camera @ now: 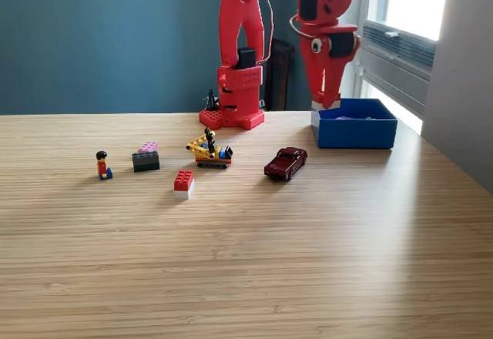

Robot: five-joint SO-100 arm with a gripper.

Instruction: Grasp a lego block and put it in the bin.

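While no writing reads, jaws hang over the bin.

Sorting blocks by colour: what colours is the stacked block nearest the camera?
Red on top, white underneath, as seen in the exterior view.

End effector above blue bin

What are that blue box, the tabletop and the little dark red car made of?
The open-topped blue box looks like matte moulded plastic: even colour, thin straight walls. The pale striped tabletop seems bamboo or a wood laminate, with fine parallel grain and a soft sheen. The small dark red toy car is glossy; painted metal or plastic, I cannot tell.
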